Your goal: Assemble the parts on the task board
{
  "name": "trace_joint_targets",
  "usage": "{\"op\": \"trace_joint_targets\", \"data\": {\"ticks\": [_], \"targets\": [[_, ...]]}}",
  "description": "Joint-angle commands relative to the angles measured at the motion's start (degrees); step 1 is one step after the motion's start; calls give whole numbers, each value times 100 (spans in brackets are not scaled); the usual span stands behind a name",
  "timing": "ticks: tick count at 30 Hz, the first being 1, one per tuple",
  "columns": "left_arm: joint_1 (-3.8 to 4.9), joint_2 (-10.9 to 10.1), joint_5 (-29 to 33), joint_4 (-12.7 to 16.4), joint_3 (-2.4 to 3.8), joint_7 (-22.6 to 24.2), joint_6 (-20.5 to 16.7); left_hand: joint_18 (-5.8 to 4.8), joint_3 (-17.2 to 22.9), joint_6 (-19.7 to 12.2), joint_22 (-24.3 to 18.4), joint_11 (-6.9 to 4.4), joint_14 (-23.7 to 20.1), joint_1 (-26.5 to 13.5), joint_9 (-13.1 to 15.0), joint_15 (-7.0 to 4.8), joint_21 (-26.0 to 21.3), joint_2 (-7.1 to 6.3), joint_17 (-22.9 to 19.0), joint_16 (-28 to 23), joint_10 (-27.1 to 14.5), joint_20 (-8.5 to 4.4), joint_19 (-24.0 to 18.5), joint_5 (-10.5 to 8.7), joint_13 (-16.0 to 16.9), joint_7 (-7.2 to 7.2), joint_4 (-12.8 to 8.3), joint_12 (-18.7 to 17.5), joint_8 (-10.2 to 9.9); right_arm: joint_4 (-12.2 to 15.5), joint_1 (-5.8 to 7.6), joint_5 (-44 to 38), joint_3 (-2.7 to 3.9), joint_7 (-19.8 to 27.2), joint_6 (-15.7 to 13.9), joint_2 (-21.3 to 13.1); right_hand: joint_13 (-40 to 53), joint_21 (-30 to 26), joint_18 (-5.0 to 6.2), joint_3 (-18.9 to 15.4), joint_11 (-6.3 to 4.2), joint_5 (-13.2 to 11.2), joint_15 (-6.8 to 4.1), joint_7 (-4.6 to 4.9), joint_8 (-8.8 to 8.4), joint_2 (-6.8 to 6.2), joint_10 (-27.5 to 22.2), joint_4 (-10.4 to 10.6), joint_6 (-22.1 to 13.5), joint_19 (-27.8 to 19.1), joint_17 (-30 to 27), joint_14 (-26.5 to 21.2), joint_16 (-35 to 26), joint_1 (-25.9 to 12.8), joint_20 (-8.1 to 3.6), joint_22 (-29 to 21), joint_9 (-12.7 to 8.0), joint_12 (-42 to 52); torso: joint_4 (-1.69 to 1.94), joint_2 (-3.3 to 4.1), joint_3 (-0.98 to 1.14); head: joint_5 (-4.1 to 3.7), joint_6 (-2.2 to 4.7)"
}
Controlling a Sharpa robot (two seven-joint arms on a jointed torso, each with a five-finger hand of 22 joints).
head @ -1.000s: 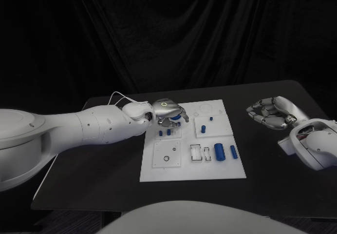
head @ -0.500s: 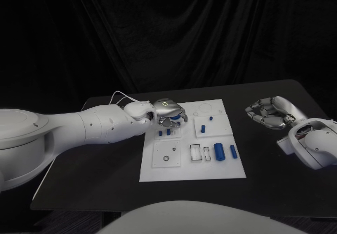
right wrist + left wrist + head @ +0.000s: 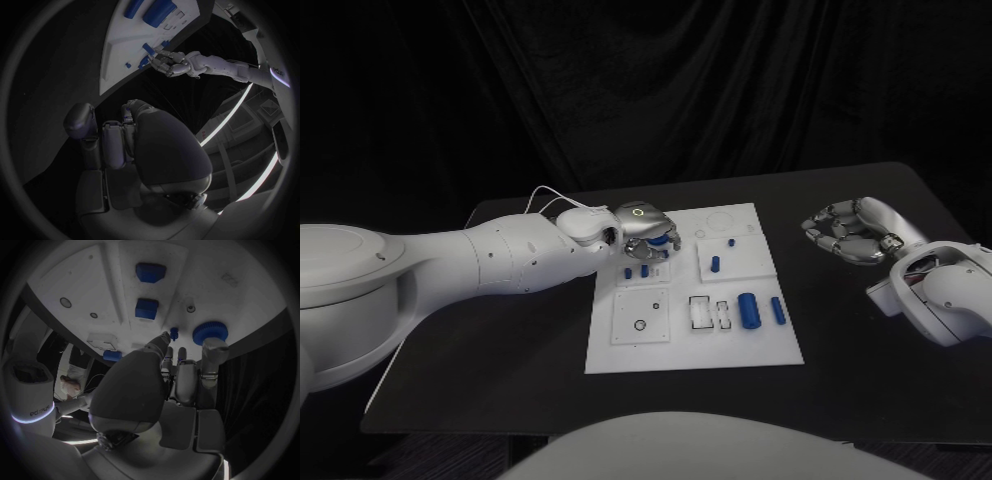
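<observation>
We see the left hand (image 3: 646, 229) over the white rectangular task board (image 3: 675, 335), grip unclear; the right hand (image 3: 852, 232) is curled, holding nothing.

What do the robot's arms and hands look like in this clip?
Both arms are smooth, rounded white shells. The left arm has a thin white cable looping near its wrist and a glowing ring on the silver left hand. The right hand is silver metal with dark segmented finger pads.

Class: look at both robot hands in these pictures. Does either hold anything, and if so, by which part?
The right hand holds nothing; its fingers curl in, off the board. The left hand hovers over the blue parts; whether it holds one cannot be told.
</observation>
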Motion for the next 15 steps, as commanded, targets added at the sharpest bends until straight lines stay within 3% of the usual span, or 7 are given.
{"op": "trace_joint_targets", "data": {"ticks": [1, 5, 15], "targets": [[-5, 36, -10, -42, 5, 16, 44, 111, 53, 65, 329, -6, -42, -34, 11, 12, -22, 6, 2, -28, 60, 14, 4, 77, 30, 14, -18, 45, 38, 15, -14, -28, 5, -77, 39, -6, -13, -8, 48, 26, -18, 24, 29, -15, 24, -15, -21, 22, -4, -35, 462, 81, -14, -22, -6, 670, -6, -14, 7, 6, 0, -12, 0], [-14, 57, -10, -87, 5, 16, 57, 107, 110, 130, 350, -14, -42, -25, 28, 1, -12, -6, 6, -20, 98, 3, 12, 200, 76, 29, -50, 94, 73, 22, -14, -28, 5, -82, 44, -3, -13, -8, 48, 26, -18, 24, 29, -15, 24, -15, -21, 22, -4, -35, 462, 81, -14, -22, -6, 670, -6, -14, 6, 13, -6, -23, 0], [-44, 82, -10, -144, 5, 7, 95, 89, 194, 188, 414, -47, -28, -78, 87, -17, 70, -21, 31, 2, 326, -17, 54, 210, 247, 68, -75, 293, 127, 23, -13, -28, 5, -87, 52, 12, -13, -8, 48, 26, -18, 24, 29, -15, 24, -15, -21, 22, -4, -35, 462, 81, -14, -22, -6, 670, -6, -14, 8, 7, -5, -39, 0]]}}
